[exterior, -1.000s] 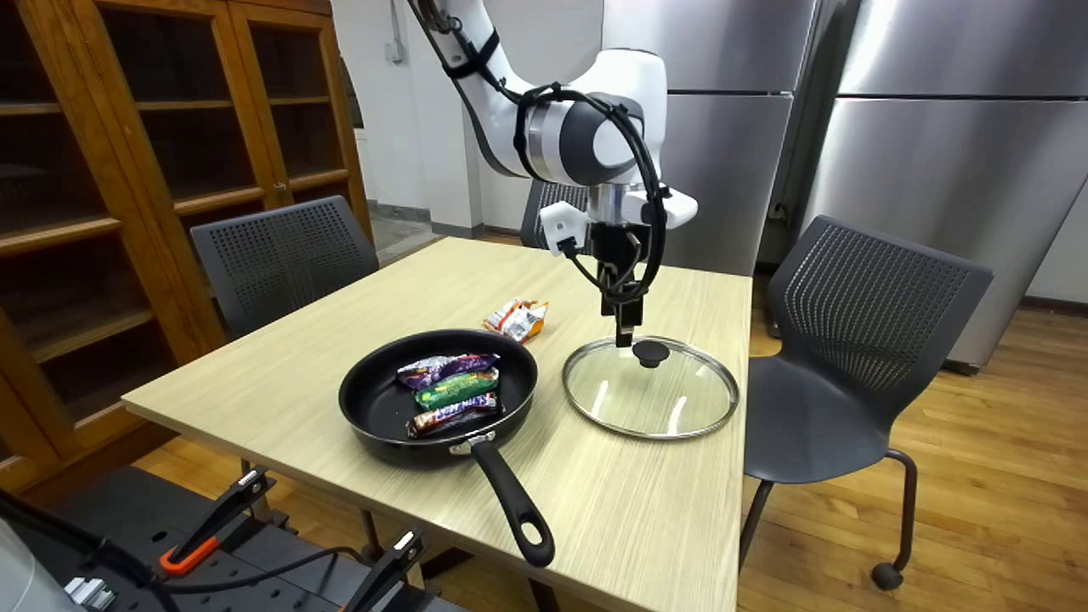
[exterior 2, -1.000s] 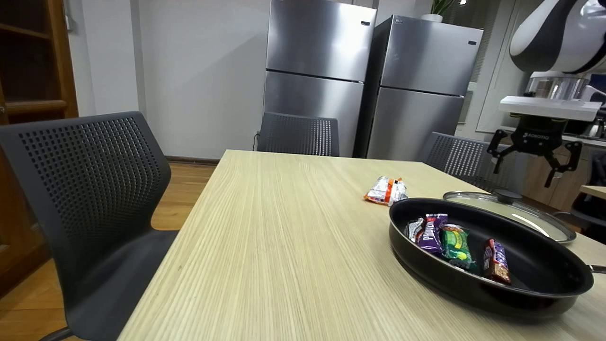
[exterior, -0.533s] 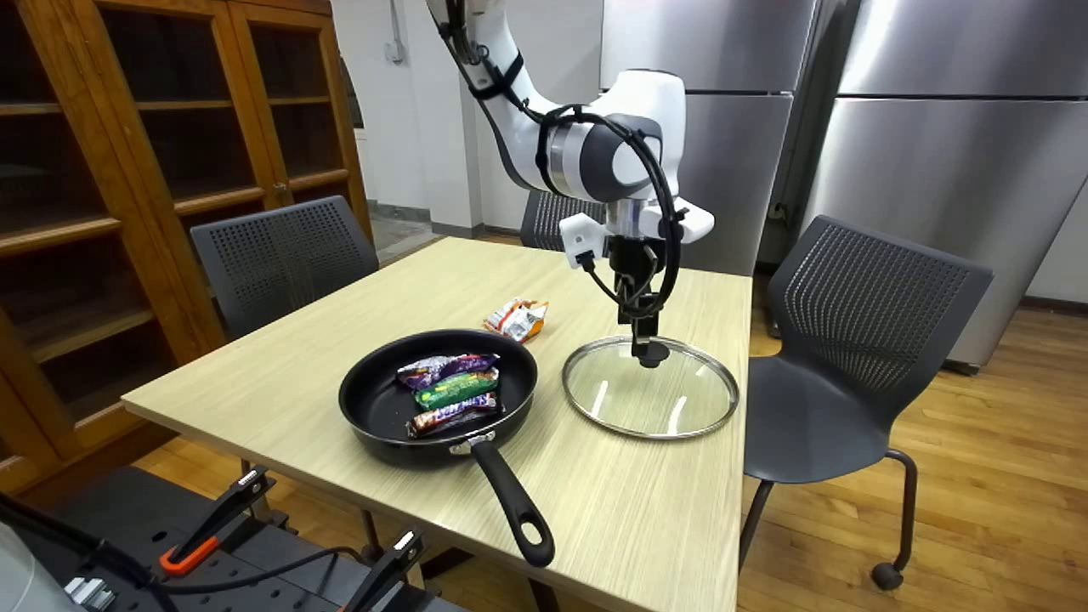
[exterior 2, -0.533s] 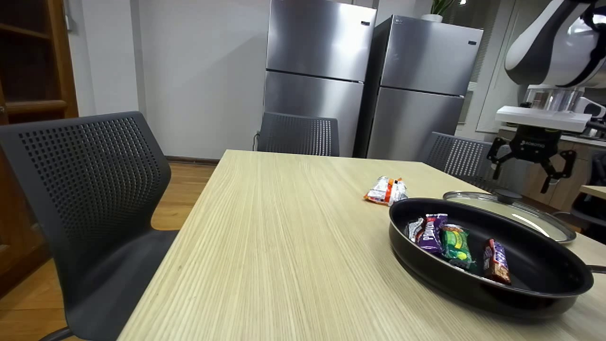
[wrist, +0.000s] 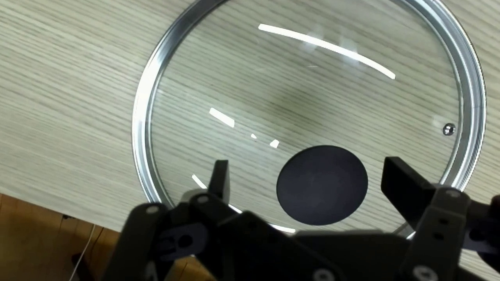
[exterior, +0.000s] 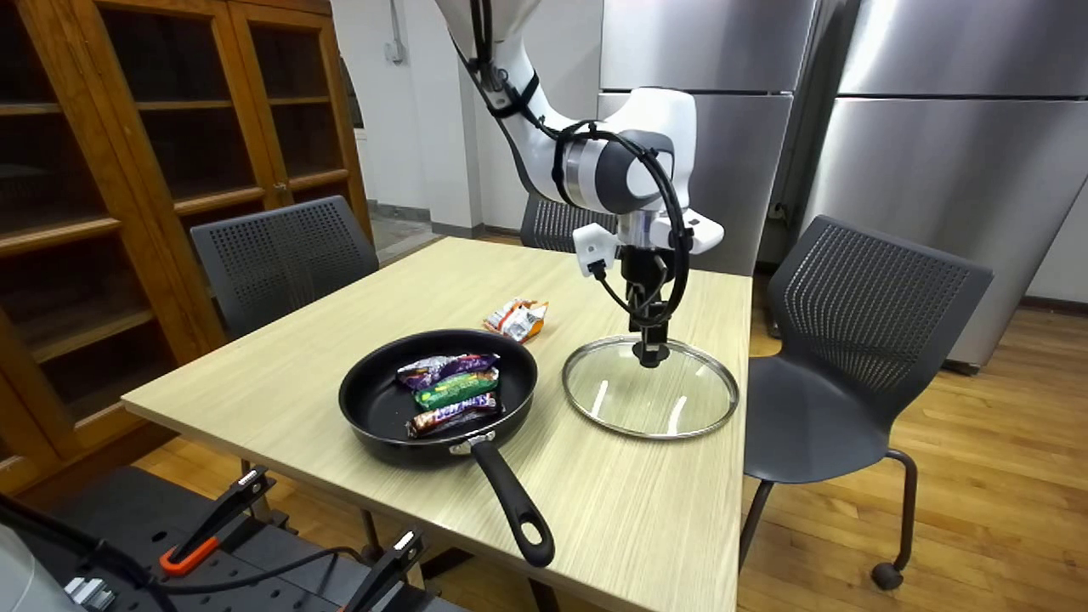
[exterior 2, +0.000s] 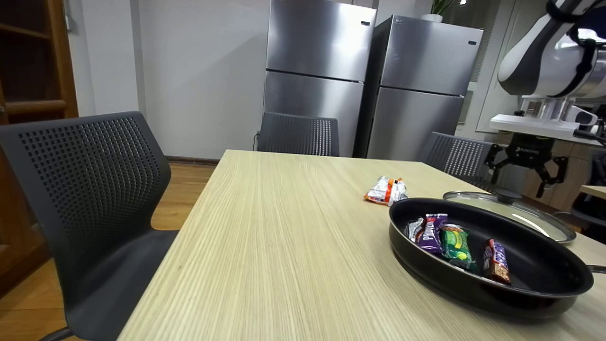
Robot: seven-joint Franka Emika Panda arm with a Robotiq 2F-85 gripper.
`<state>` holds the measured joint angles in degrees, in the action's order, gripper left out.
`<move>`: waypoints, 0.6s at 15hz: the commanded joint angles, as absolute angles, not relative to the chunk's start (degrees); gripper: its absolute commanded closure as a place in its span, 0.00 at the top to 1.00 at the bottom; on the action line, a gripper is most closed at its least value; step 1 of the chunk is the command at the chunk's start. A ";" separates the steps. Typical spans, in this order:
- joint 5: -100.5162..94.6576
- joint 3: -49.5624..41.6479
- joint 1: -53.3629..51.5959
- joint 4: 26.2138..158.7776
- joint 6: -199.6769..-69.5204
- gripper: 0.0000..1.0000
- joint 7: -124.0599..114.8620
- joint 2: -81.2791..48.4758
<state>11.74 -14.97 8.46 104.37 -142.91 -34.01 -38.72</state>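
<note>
Directly below the released hand (exterior 2: 517,187), a round lid (exterior: 663,399) of clear glass lies flat on the desk (exterior: 646,527). Its edge is a ring (wrist: 142,113) of polished metal, and through the glass one can see the streaked grain of the pale wood, crossed by white reflections. Near this ring a small metal vent (wrist: 449,129) sits in the glass. In the wrist view the black knob (wrist: 322,185), smooth and matte with a flat round top, appears between the two widely spread fingers (wrist: 220,179), with a gap on each side. How high the fingertips are cannot be told exactly.

To the left of the hand in an exterior view stands a black frying pan (exterior: 380,399), with a sloping wall and a long, pierced handle (exterior: 507,493). Inside lie glossy wrapped bars: a purple bar (exterior: 446,369), a green bar (exterior: 457,390) and a dark brown bar (exterior: 453,414). Just beside the pan rests a crumpled white and orange packet (exterior: 517,320). In an exterior view the pan stands nearer to the camera than the hand and covers a part of the lid. Black cables (exterior: 677,225) hang close beside the hand. Farther from the hand, past the desk edge, stands a dark chair (exterior: 875,314) with perforated back.
</note>
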 commanded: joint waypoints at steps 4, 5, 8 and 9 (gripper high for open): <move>12.42 -14.90 9.09 97.12 -137.84 1.00 -37.10 -43.18; 12.42 -14.87 9.15 96.44 -137.43 1.00 -37.37 -43.62; 12.49 -14.77 9.44 94.22 -136.17 1.00 -38.21 -45.04; 12.40 -14.81 9.49 93.45 -135.76 1.00 -38.55 -45.55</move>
<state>11.74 -15.04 8.60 97.71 -139.19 -37.11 -43.53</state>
